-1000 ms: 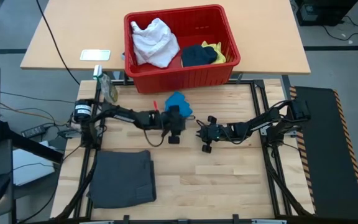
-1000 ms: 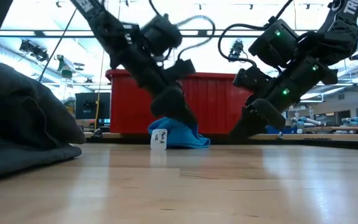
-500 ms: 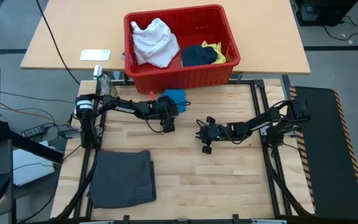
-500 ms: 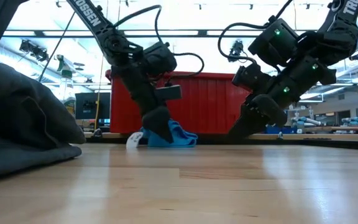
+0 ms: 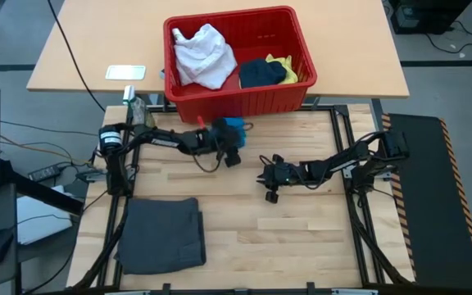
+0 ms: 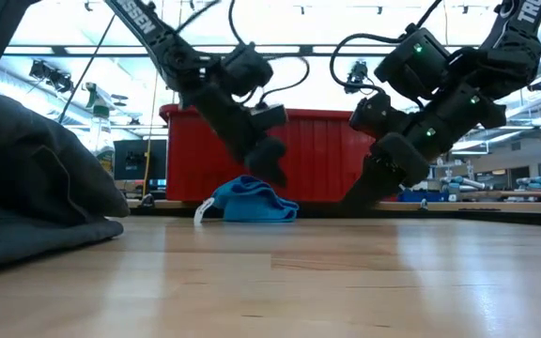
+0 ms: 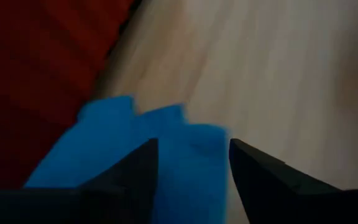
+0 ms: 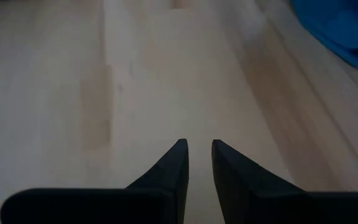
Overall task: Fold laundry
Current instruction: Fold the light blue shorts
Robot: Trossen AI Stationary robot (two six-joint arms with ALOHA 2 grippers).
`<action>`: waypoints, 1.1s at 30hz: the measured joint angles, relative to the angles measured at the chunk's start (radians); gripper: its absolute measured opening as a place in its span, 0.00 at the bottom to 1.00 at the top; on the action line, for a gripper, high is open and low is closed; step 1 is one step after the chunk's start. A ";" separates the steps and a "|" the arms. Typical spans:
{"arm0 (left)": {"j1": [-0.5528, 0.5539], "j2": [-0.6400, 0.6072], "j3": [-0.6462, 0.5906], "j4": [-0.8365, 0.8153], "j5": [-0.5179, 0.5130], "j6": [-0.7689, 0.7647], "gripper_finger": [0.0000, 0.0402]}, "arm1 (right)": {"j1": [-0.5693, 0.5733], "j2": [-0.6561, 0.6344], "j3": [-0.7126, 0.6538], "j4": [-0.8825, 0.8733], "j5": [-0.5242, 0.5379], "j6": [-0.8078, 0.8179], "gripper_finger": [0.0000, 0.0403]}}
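The bright blue garment lies bunched on the wooden table just in front of the red basket; its white tag sticks out at one side. My left gripper hangs open just above it, and the blue cloth shows below and beyond the fingers. My right gripper hovers over bare wood at mid-table, its fingers a narrow gap apart with nothing between them. A dark grey garment lies folded at the near left. White, dark navy and yellow garments lie in the basket.
The red basket stands on a second table beyond the far edge. A spray bottle stands at the far left corner and a white card lies on the far table. Bare wood stretches across the near right of the table.
My left gripper has pushed the blue garment a short way toward the far left, the white tag moving with it. It has then risen off the cloth and swung back a little to the right. The garment stays bunched on the table by the basket.
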 joint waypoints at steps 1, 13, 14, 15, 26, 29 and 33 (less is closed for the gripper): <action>0.023 0.002 0.000 -0.011 0.006 -0.028 0.51 | 0.000 0.000 0.000 0.008 -0.006 0.003 0.20; 0.146 0.012 -0.001 -0.204 0.204 -0.285 0.38 | 0.000 0.000 0.000 0.107 0.010 -0.054 0.21; 0.126 0.007 -0.001 -0.208 0.203 -0.287 0.33 | 0.000 0.000 0.000 0.118 0.045 -0.055 0.21; 0.100 -0.004 -0.001 -0.214 0.204 -0.286 0.29 | 0.000 0.000 0.000 0.133 0.083 -0.053 0.21; -0.207 -0.181 0.130 -0.280 0.204 -0.243 0.02 | 0.091 -0.131 -0.006 0.183 0.511 -0.170 0.20; -0.259 -0.205 0.175 -0.321 0.205 -0.262 0.01 | 0.166 -0.254 -0.013 0.178 0.622 -0.300 0.20; -0.264 -0.210 0.186 -0.356 0.154 -0.189 0.01 | 0.216 -0.372 -0.025 0.177 0.692 -0.350 0.20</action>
